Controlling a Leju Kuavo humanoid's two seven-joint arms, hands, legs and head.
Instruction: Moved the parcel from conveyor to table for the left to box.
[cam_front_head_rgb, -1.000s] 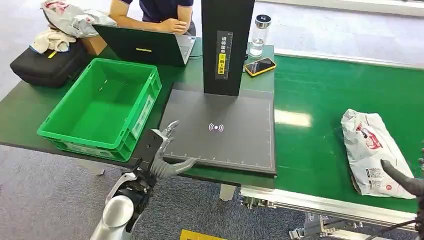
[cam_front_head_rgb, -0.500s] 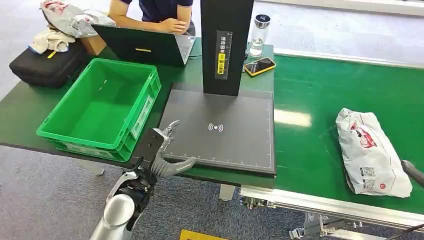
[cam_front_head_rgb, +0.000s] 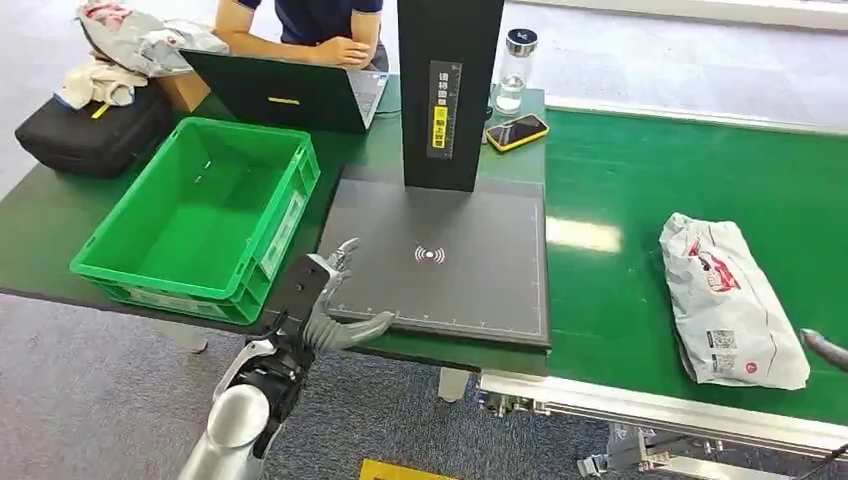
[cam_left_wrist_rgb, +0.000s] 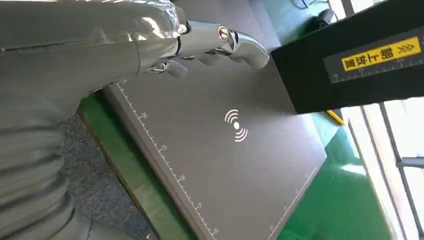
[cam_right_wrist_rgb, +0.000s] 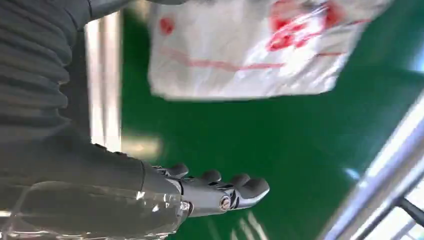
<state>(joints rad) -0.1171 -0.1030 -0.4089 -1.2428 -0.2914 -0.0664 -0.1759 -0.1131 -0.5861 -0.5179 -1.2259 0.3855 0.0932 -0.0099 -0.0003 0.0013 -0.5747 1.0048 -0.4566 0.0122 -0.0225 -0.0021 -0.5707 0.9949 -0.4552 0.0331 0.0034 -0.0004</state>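
A: Far left of the bench (cam_front_head_rgb: 40, 225)?
B: Black bag (cam_front_head_rgb: 85, 135) at the back corner, with crumpled cloth (cam_front_head_rgb: 120, 45) on and behind it. Beside it, a green crate (cam_front_head_rgb: 200, 215), nothing visible inside.

A: Behind the crate?
B: An open laptop (cam_front_head_rgb: 290, 95), a person's forearms (cam_front_head_rgb: 320, 45) resting past it.

A: Left hand?
B: The left hand (cam_front_head_rgb: 335, 300) sits at the near left corner of the dark scanner pad (cam_front_head_rgb: 450, 260). Fingers (cam_left_wrist_rgb: 235, 42) apart and lightly bent, holding nothing. Wrist view shows them above the pad's ruled edge; contact cannot be judged.

A: Centre?
B: The pad carries a white wireless mark (cam_front_head_rgb: 429, 254). A black column (cam_front_head_rgb: 450, 90) stands upright at its far edge, with a yellow label (cam_front_head_rgb: 440, 125). Just past the column, a clear bottle (cam_front_head_rgb: 512, 72) and a phone in an orange case (cam_front_head_rgb: 515, 131).

A: The parcel?
B: White plastic parcel (cam_front_head_rgb: 728, 300) with red print lies flat on the green conveyor (cam_front_head_rgb: 640, 190), well apart from the pad, long axis running away from the robot.

A: Right hand?
B: Right hand (cam_front_head_rgb: 828, 348) shows as a grey tip at the frame's edge, near the parcel's near right corner. Wrist view: fingers (cam_right_wrist_rgb: 235, 187) extended side by side, nothing held, parcel beyond them and not touched.
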